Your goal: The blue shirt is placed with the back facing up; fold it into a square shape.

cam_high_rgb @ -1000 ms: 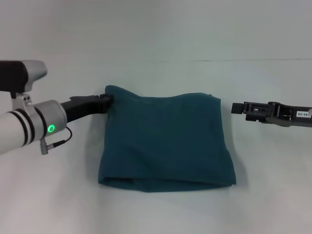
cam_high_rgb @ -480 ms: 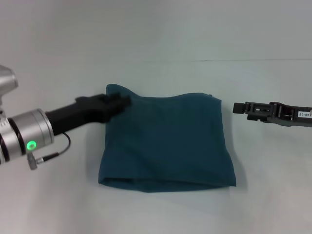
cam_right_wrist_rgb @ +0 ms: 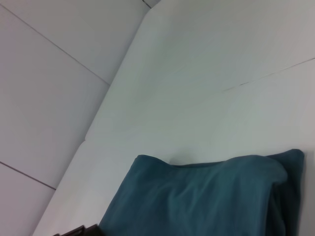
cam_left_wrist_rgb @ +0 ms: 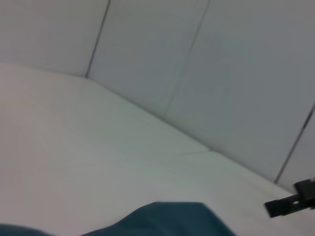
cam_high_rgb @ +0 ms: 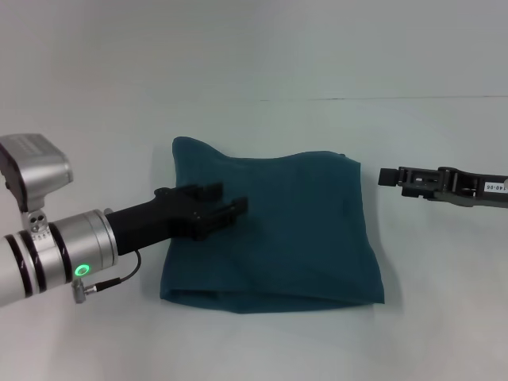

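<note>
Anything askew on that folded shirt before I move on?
The blue shirt is folded but not square: its far left corner pokes up beyond the far edge, and the near edge flares wider. The left gripper hangs open over its left part; the right gripper waits off to the right.

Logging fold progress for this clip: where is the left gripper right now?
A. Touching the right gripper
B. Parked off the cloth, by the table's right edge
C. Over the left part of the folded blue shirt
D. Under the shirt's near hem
C: the head view shows the left gripper over the blue shirt, fingers apart; the right gripper hangs beside the shirt's right edge.
</note>
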Robot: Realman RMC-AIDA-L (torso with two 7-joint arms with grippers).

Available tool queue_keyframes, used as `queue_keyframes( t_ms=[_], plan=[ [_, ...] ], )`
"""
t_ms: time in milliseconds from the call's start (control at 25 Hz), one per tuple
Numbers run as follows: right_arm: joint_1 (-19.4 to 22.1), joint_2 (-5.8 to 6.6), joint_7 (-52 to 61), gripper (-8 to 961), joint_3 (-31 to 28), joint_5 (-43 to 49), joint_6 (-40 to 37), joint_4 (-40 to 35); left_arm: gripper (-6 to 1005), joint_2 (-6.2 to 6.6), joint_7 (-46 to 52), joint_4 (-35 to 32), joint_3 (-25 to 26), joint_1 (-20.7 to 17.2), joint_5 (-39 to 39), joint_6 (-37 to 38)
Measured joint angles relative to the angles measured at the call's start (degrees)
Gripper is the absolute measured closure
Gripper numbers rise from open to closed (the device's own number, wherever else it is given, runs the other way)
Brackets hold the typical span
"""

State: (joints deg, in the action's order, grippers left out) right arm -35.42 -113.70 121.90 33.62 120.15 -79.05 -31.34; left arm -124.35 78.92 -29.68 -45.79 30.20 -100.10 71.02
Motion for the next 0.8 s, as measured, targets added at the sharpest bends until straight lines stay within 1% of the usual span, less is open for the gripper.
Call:
queue_keyframes(
  t_ms=[160, 280, 360, 520, 680, 800],
  plan=[
    [0.0, -0.07, -0.02, 38, 0.01, 0.0, 0.04, 0.03, 404, 0.02, -0.27, 1.82, -0.71, 0.59, -0.36, -4.47],
    [0.0, -0.14, -0.06, 37, 0.0, 0.0, 0.18, 0.05, 404, 0.03, -0.34, 3.15, -3.06, 0.88, -0.47, -7.8],
    [0.0, -0.19, -0.07, 37, 0.01, 0.0, 0.24, 0.06, 404, -0.1, -0.38, 3.5, -4.53, 0.89, -0.49, -8.62],
    [0.0, -0.2, -0.08, 38, 0.01, 0.0, 0.26, 0.05, 405, -0.12, -0.41, 4.51, -5.28, 0.89, -0.5, -8.79],
    [0.0, -0.2, -0.12, 37, 0.07, 0.0, 0.27, 0.05, 405, -0.02, -0.4, 4.17, -5.32, 0.52, -0.59, -8.33],
    [0.0, -0.2, -0.15, 37, 0.03, 0.0, 0.17, -0.03, 406, 0.21, 0.32, 2.22, -4.52, -0.37, -0.69, -4.0]
  ],
)
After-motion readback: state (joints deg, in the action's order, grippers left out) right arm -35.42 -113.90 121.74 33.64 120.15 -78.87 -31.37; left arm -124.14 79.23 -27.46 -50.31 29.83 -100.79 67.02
